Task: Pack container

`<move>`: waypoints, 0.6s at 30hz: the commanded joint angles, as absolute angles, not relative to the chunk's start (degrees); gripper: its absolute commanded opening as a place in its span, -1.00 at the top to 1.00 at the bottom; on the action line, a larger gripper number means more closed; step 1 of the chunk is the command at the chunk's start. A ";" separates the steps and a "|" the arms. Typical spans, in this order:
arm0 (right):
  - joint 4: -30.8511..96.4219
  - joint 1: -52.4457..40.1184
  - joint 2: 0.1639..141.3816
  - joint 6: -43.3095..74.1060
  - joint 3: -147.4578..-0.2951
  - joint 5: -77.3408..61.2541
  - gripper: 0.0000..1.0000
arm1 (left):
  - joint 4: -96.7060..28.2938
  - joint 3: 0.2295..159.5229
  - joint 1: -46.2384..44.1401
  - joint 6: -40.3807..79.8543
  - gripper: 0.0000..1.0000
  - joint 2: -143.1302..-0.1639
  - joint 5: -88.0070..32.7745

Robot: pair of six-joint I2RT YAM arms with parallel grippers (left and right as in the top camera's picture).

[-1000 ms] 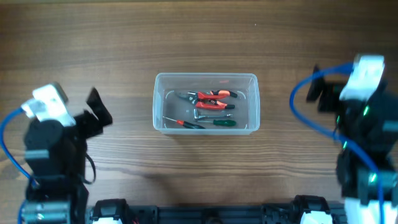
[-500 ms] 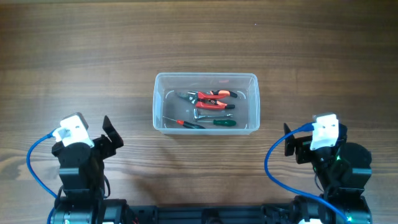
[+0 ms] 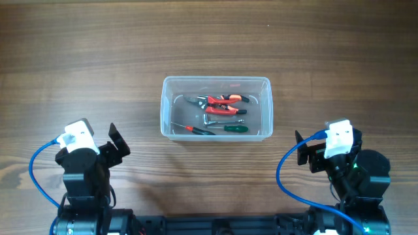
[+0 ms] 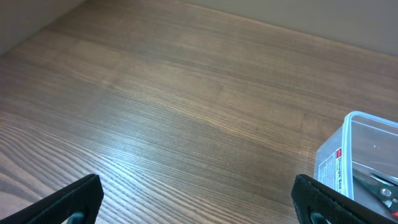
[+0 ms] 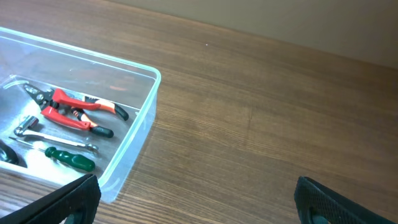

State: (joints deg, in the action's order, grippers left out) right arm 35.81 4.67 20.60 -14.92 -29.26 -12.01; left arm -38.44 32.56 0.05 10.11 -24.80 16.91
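container: clear plastic tub (image 3: pixel 215 80), rounded corners, thick rim, sits upright at the middle of the wooden table (image 3: pixel 78 52), no lid on it
container contents: hand tools lying flat on the tub floor, all inside
tool 1: red-handled pliers (image 3: pixel 223 100) nearest the far wall, jaws pointing to the left arm's side
tool 2: small metal wrench-like piece (image 3: pixel 212 121) in the middle
tool 3: green-handled screwdriver (image 3: pixel 235 128) along the near wall
tool 4: thin screwdriver (image 3: pixel 194 129) left of it, near the front left corner
sticker: white label (image 4: pixel 336 172) on the tub's end wall, seen from the left wrist
left gripper: (image 3: pixel 119 145) at the near left edge, well apart from the tub, aimed over bare table; fingertips (image 4: pixel 78 198) at the frame's corners, jaws spread wide
right gripper: (image 3: pixel 302 151) at the near right edge, well apart from the tub, looking toward its right end; fingertips (image 5: pixel 74 198) far apart, jaws spread wide
cables: blue cable (image 3: pixel 38 163) loops beside each arm
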 commanded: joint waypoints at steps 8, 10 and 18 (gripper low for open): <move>36.18 3.97 18.33 -15.46 -28.75 -13.19 -1.00 | -38.44 31.90 -0.23 9.41 -1.00 -24.88 17.85; 36.97 3.05 16.34 -15.46 -28.75 -10.35 -0.99 | -38.44 31.90 -0.23 9.41 -1.00 -24.88 17.85; 51.00 -1.74 -0.21 -14.98 -28.75 -4.47 -1.00 | -38.44 31.90 -0.23 9.41 -1.00 -24.88 17.85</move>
